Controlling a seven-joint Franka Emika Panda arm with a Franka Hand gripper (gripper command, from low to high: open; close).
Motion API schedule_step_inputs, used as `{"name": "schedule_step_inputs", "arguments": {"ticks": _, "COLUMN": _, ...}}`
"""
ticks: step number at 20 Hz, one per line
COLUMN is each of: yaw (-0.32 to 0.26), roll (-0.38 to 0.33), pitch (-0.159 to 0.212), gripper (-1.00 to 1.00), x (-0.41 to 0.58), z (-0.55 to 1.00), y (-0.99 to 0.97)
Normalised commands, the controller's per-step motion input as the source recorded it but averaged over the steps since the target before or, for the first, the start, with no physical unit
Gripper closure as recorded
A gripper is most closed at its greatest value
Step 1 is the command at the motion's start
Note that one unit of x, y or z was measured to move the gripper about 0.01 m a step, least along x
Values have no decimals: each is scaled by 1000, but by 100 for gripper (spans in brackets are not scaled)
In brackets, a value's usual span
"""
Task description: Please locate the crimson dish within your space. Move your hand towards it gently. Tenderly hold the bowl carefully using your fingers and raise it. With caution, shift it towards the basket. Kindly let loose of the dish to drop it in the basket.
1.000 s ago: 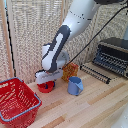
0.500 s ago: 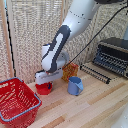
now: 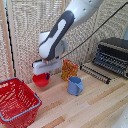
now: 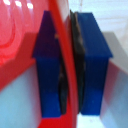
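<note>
The crimson dish (image 3: 41,79) is a small red bowl, held by its rim a little above the wooden table. My hand (image 3: 46,67), the white gripper block, sits right over it with the fingers (image 3: 45,74) reaching down onto the rim. In the wrist view my gripper (image 4: 71,65) is shut on the bowl's red wall (image 4: 66,45), with one dark-blue finger (image 4: 49,65) on each side. The red basket (image 3: 11,82) stands on the table at the exterior view's left, below and beside the bowl.
A blue mug (image 3: 75,86) stands to the right of the bowl in the exterior view. An orange packet (image 3: 69,70) leans behind it. A black toaster oven (image 3: 113,55) and a wire rack (image 3: 97,74) are at the right. A wicker screen (image 3: 25,35) is behind.
The bowl, gripped in my fingers, has risen slightly and shifted a little toward the exterior view's left, nearer the basket.
</note>
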Motion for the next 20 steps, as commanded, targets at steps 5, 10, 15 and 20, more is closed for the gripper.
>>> {"name": "schedule_step_inputs", "arguments": {"ticks": 5, "yaw": 39, "roll": 40, "pitch": 78, "gripper": 100, "x": 368, "z": 979, "y": 286}}
{"name": "schedule_step_inputs", "arguments": {"ticks": 10, "yaw": 20, "roll": 37, "pitch": 90, "gripper": 100, "x": 167, "z": 890, "y": 749}}
{"name": "schedule_step_inputs", "arguments": {"ticks": 15, "yaw": 0, "roll": 1, "pitch": 54, "gripper": 100, "x": 67, "z": 823, "y": 856}}
{"name": "schedule_step_inputs", "arguments": {"ticks": 20, "yaw": 0, "roll": -7, "pitch": 13, "gripper": 100, "x": 1, "z": 572, "y": 911}}
